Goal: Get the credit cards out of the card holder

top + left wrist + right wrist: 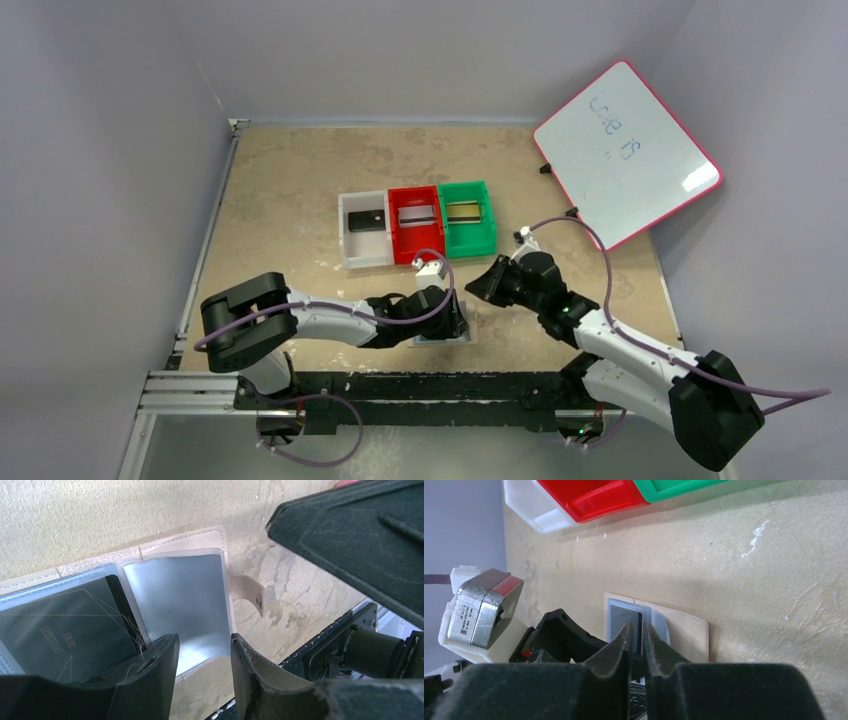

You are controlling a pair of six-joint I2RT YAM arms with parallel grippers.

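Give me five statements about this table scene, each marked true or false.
1. The card holder lies open on the table. True.
2. The green bin holds a black card. False: it holds a dull gold card.
3. A black card sits in a card holder pocket. True.
4. The whiteboard is blank. False: there is blue handwriting on it.
5. The left gripper hovers over the bins. False: it is down at the card holder.

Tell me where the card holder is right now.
In the top view, the card holder lies open by the table's near edge, in front of the red bin, directly under the left gripper, with the right gripper just to its right.
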